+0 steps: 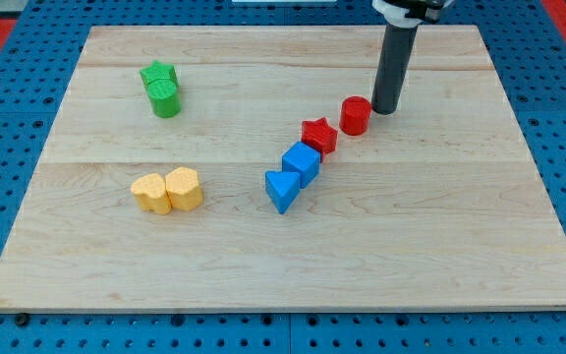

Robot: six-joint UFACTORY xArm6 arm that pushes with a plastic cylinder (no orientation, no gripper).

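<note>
Pale wooden bench (pixel 263 246) on blue pegboard; no jaws are fitted, only a straight dark rod. My tip (pixel 384 110) rests far right of centre, just beside the right of a red cylinder block (pixel 356 115); contact cannot be told. Running near-left from there in a diagonal chain: red star block (pixel 318 135), blue cube block (pixel 302 163), blue triangular block (pixel 282 190). Far left: green star block (pixel 158 74) touching green cylinder block (pixel 165 98). Near left: two yellow blocks, side by side, the left yellow block (pixel 150 193) and the right yellow block (pixel 184 188), shapes unclear.
</note>
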